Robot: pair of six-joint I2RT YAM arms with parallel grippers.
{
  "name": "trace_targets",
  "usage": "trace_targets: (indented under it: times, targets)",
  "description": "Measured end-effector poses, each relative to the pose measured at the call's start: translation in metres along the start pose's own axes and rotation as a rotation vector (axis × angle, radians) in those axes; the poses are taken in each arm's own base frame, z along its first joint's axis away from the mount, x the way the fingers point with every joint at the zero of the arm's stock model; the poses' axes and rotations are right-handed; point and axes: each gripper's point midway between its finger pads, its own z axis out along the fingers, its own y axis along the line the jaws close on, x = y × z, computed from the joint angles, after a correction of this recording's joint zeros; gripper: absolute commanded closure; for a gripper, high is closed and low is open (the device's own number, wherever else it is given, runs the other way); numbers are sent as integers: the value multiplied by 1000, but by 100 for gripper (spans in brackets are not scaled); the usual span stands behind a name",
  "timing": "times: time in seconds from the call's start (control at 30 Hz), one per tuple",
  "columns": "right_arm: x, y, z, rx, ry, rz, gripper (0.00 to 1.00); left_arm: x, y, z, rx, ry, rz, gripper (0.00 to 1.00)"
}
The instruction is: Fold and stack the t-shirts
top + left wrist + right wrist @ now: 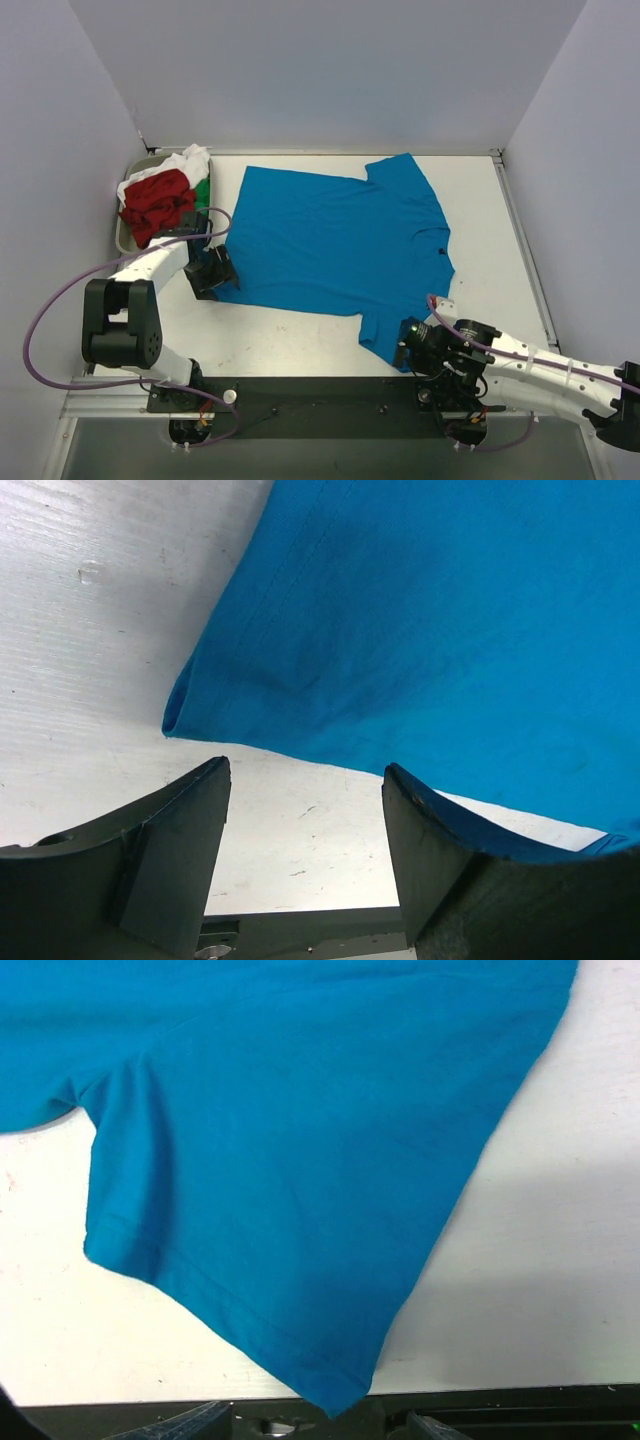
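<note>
The big bright blue cotton t-shirt [330,240] lies spread flat across the white table [300,335], collar toward my right, so I judge the first fold is what's in hand. My left gripper [215,272] sits low at the near hem corner [185,710], jaws spread. The cloth edge lies just ahead of them and laps over one finger, but nothing is pinched. My right gripper [408,345] is down at the near sleeve [250,1260], fingertips apart with the sleeve's point between them, and it has no hold either.

To do this well I want both pinches to catch only the top edge, deep enough not to slip. Then I lift level and carry both together, so the fold line runs straight.

At the far left, the grey oval laundry basket [120,238] holds a heap: a crumpled red shirt [158,205] on top, a white one [185,160] behind it, and a sliver of green [203,190] beside them. None of them is folded.
</note>
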Motion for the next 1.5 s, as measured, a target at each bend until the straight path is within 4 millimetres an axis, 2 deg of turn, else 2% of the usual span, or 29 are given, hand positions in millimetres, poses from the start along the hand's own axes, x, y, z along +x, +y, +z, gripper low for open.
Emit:
trace_targets:
  times: [0.17, 0.57, 0.7, 0.87, 0.97, 1.0, 1.1, 1.5]
  targets:
    - [3, -2, 1, 19, 6, 8, 36, -2, -2, -2, 8, -5, 7, 28]
    - [9, -3, 19, 130, 37, -2, 52, -5, -7, -7, 30, -21, 13, 28]
    - [9, 0, 23, 141, 36, -2, 63, -6, -9, -9, 40, -27, 15, 28]
    - [6, 3, 27, 144, 33, 19, 72, -5, -10, -10, 46, -24, 17, 28]
    - [2, 3, 28, 142, 29, 40, 82, -5, -10, -10, 47, -24, 17, 28]
    - [1, 3, 29, 141, 27, 48, 89, -5, -10, -10, 47, -24, 18, 28]
    - [-2, -1, 31, 141, 23, 63, 100, -5, -10, -10, 47, -25, 18, 28]
    - [-2, -3, 32, 144, 22, 44, 100, -11, 1, -11, -14, -51, 11, 28]
